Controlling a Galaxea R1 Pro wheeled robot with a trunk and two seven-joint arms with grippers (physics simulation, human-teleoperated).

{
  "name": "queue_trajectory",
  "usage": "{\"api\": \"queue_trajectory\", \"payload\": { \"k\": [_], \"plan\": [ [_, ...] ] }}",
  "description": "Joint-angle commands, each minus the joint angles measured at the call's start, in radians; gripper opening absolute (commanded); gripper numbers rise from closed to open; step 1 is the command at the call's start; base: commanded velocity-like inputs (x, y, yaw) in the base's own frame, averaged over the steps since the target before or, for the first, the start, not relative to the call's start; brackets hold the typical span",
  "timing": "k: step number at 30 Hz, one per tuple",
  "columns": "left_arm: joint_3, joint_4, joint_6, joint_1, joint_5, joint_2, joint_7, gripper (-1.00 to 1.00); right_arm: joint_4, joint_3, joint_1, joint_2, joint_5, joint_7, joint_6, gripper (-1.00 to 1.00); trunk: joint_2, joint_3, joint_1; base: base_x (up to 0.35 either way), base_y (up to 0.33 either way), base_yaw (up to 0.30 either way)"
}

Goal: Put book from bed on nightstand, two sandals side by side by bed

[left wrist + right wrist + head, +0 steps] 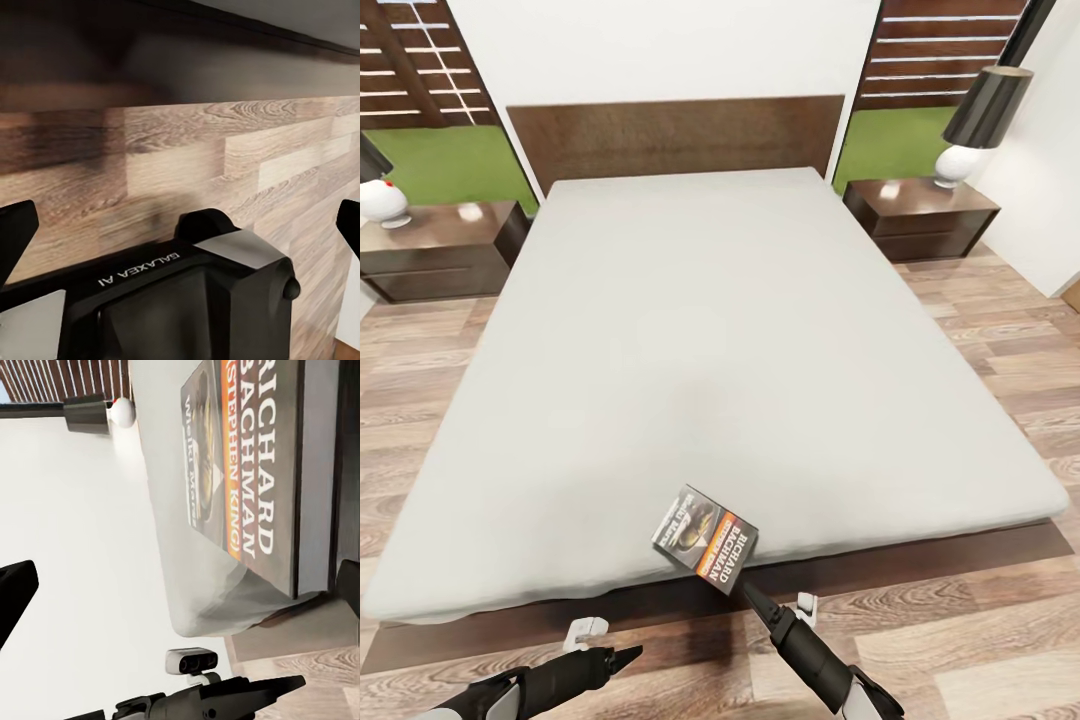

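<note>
i am holding my right gripper spread wide at the book, lying at the bed's six o'clock edge; my left gripper is idling open.

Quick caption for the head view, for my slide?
Right gripper reaches toward the book at the bed's foot edge, nightstands flanking the headboard.

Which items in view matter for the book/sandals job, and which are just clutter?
Job: book at the bed foot edge, left nightstand, right nightstand, right gripper at the book.
Not job: two lamps, headboard, windows.
</note>
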Motion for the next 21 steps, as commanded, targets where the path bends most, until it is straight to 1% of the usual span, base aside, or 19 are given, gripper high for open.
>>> {"api": "queue_trajectory", "payload": {
  "k": [1, 21],
  "plan": [
    [0.009, 0.000, -0.001, 0.000, -0.010, 0.000, -0.003, 1.00, 0.000, -0.004, 0.000, 0.001, -0.002, 0.004, 0.010, 1.00, -0.008, -0.004, 0.004, 0.000, 0.000, 0.000],
    [0.009, 0.000, -0.001, 0.000, -0.010, 0.000, -0.003, 1.00, 0.000, -0.004, 0.000, 0.001, -0.002, 0.004, 0.010, 1.00, -0.148, -0.066, 0.081, 0.000, 0.000, 0.000]
  ]
}}
